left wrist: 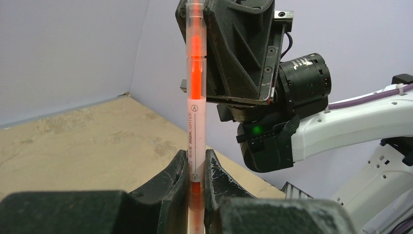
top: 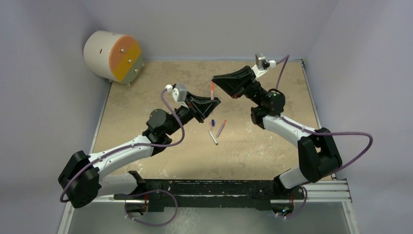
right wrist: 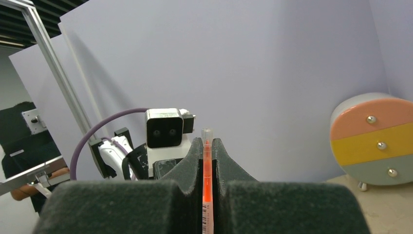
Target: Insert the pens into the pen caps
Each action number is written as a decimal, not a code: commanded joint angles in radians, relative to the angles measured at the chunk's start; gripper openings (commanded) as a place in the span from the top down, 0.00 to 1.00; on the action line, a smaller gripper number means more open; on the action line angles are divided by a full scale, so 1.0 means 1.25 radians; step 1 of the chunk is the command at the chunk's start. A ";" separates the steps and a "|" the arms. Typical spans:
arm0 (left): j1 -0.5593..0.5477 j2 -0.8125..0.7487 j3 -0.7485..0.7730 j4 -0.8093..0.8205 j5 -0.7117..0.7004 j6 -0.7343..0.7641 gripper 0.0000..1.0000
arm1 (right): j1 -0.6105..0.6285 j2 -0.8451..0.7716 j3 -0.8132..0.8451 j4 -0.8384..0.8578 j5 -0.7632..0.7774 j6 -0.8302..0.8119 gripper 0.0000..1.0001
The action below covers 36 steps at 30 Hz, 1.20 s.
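Observation:
The orange-red pen (top: 213,91) stands upright above the table, held at both ends. My left gripper (left wrist: 196,163) is shut on its lower part (left wrist: 196,122); in the top view this gripper (top: 213,101) is under the pen. My right gripper (right wrist: 207,146) is shut on the pen's upper end (right wrist: 207,170), which has a clear tip cover; in the top view it (top: 215,80) is at the pen's top. On the table below lie the dark blue cap (top: 212,122), the pinkish-mauve pen (top: 221,128) and the white pen (top: 213,137). I cannot make out the pinkish-red cap.
A drum-shaped box with an orange, yellow and green face (top: 113,56) stands at the back left; it also shows in the right wrist view (right wrist: 372,136). Walls close the table on three sides. A metal rail (top: 321,191) runs along the near edge.

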 commanded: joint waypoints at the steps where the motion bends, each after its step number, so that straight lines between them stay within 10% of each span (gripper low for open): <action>1: 0.000 -0.078 0.089 0.155 -0.040 0.042 1.00 | 0.009 0.006 -0.046 0.356 -0.136 -0.018 1.00; 36: 0.000 -0.085 0.220 0.148 -0.054 0.134 1.00 | 0.020 0.045 -0.141 0.352 -0.147 -0.065 1.00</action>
